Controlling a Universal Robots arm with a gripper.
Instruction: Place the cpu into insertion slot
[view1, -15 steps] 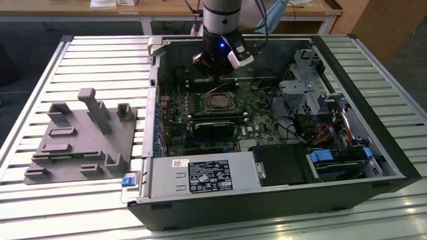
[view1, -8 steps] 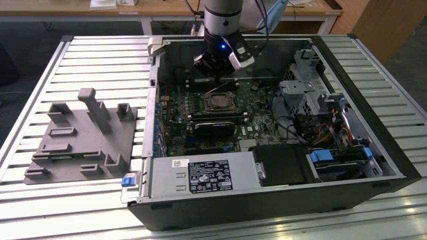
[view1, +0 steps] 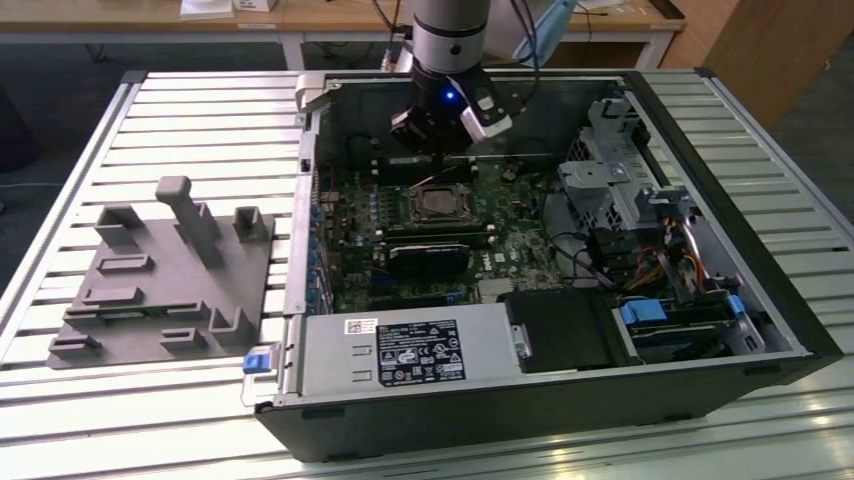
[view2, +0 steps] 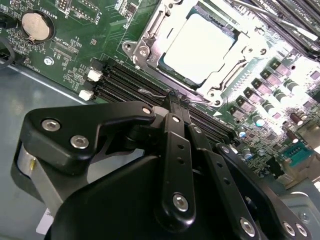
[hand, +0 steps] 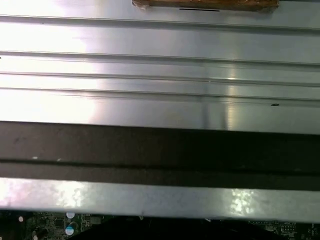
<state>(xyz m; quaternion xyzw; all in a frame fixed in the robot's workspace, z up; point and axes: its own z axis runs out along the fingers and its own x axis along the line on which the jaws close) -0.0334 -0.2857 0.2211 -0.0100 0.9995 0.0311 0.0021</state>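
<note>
Black gripper (view2: 172, 97) linkage looms nearest in the second wrist view, its fingers clenched together on nothing, while at one o'clock beyond its tip the cpu (view2: 200, 46) lies seated inside the insertion slot (view2: 145, 47).

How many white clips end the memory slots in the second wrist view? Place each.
2. One white clip sits nearer the coin battery; the other is right beside it, farther from that battery. The pincer may hide more.
</note>
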